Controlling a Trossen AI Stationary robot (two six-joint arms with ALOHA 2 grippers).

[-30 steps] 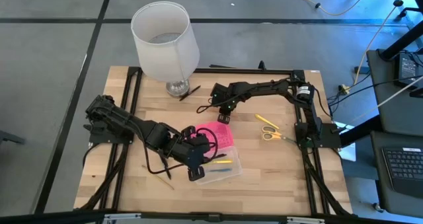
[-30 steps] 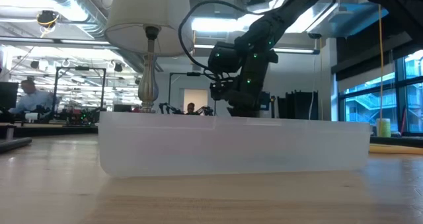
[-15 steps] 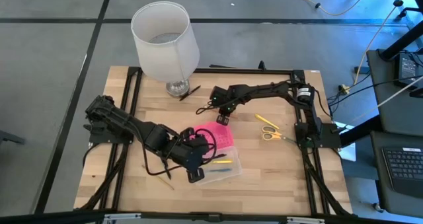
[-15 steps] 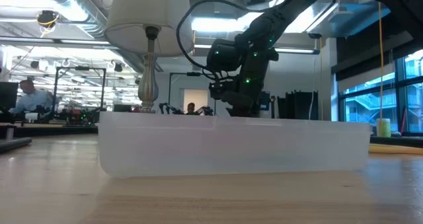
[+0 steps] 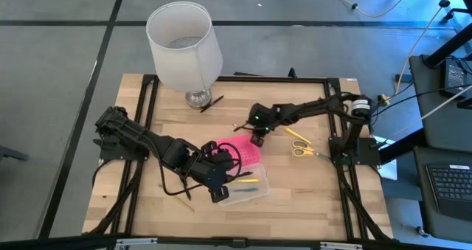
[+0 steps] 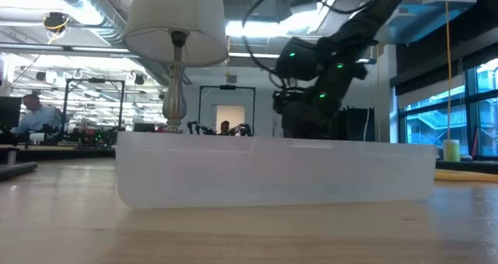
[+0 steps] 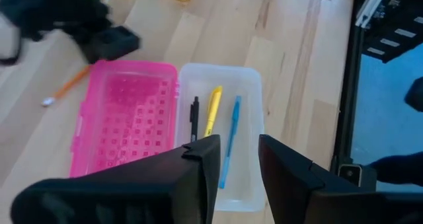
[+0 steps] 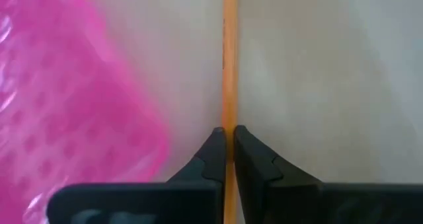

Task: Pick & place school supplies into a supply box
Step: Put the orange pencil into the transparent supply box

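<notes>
The supply box lies open mid-table, its pink lid [image 5: 245, 151] flat beside the clear base [image 5: 251, 198]. A black pen [image 7: 194, 118], a yellow pen [image 7: 213, 108] and a blue pen [image 7: 231, 138] lie in the base. My left gripper [image 7: 238, 158] hovers open and empty over the base's left end [image 5: 215, 194]. My right gripper [image 5: 257, 139] is at the lid's far edge, shut on an orange pencil [image 8: 229, 52]. The yellow-handled scissors [image 5: 301, 151] lie on the table to the right of the box. My right gripper pinches the orange pencil's shaft [image 8: 229, 115] between its two fingers, which point down from above and lie across it. The pencil runs beside the pink lid's edge [image 8: 132, 118]. Its free end [image 7: 46, 100] is low by the table; I cannot tell whether it is lifted.
A lamp with a white shade [image 5: 184, 47] stands at the far left, with a black pen [image 5: 211, 102] by its base. A yellow pen [image 5: 297, 134] lies far of the scissors. A wood pencil [image 5: 177, 200] lies near the left arm. Black frame rails [image 5: 140, 117] border the table.
My right gripper has gone toward the table's near and right edges, staying low by the pink lid's far edge, and its arm has swung right. My left gripper has kept still over the base.
</notes>
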